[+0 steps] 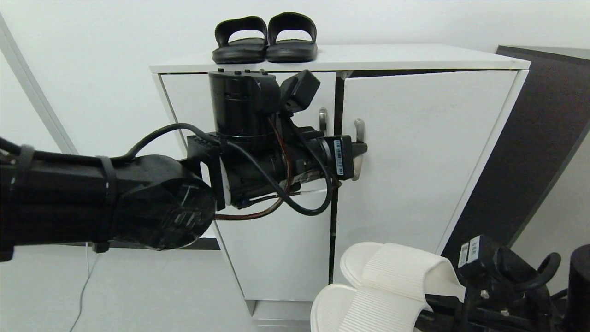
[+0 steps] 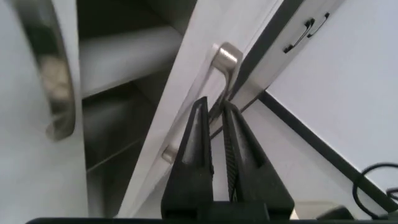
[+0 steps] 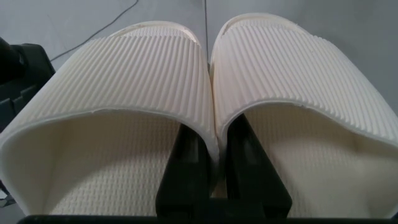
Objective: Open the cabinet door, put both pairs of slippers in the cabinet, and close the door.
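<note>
L end effector [image 1: 360,148] pinches the door handle [image 1: 359,125] on the R side of the cabinet [image 1: 428,184]; door is cracked open, w/ shelves [image 2: 124,50] visible inside. R end effector [image 3: 213,134] clamps the white slippers [image 1: 392,276] by their inner strap edges, low in front of the cabinet. On the cabinet top sit the black slippers [image 1: 265,39].

We see black slippers [image 1: 265,39] on the cabinet [image 1: 415,161] top, our left end effector [image 1: 362,148] at the right door's handle [image 1: 359,125], and white slippers [image 1: 382,286] near, lower right.
</note>
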Motion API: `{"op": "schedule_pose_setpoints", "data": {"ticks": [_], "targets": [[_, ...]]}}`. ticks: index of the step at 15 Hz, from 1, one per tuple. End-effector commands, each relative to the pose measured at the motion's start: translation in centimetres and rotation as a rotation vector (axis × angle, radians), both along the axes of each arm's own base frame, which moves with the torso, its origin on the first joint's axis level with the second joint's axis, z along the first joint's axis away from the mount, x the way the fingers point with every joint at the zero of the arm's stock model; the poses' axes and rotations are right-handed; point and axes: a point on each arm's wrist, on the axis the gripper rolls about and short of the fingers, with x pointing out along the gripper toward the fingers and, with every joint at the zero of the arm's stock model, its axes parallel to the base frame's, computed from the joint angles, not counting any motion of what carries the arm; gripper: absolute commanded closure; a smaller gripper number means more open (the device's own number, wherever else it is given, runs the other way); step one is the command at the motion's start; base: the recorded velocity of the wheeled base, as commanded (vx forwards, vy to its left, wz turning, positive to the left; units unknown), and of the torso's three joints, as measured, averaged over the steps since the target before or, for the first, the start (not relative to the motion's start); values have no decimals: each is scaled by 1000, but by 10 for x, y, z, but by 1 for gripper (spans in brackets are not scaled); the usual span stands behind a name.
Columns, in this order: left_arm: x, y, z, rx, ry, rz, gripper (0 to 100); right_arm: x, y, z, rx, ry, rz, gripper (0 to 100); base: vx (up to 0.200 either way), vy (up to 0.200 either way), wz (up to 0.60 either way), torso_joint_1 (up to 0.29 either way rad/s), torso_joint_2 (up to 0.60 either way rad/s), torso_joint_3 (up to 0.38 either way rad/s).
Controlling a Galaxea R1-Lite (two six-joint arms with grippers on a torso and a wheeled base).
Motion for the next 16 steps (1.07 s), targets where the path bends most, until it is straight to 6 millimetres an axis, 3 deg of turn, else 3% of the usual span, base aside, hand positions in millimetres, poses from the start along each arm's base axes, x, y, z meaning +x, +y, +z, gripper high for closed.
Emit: {"op": "schedule_pose_setpoints", "data": {"ticks": [1,4,6,11,16], "targets": [[-20,13,7,-20,-23,-8,100,0,0,-1,-4,1,1,100,0,0,0,0,0,0],[-34,26,12,-34,-37,-10,100,-1,-1,-2,-17,-12,7,100,0,0,0,0,0,0],[-31,31,13,-44,-31,11,100,-1,-1,-2,-18,-11,10,100,0,0,0,0,0,0],[-5,41,10,-87,-59,27,100,-1,-1,-3,-17,-10,12,100,0,0,0,0,0,0],[23,38,8,-119,-49,64,100,-1,-1,-3,-20,-8,13,100,0,0,0,0,0,0]]}}
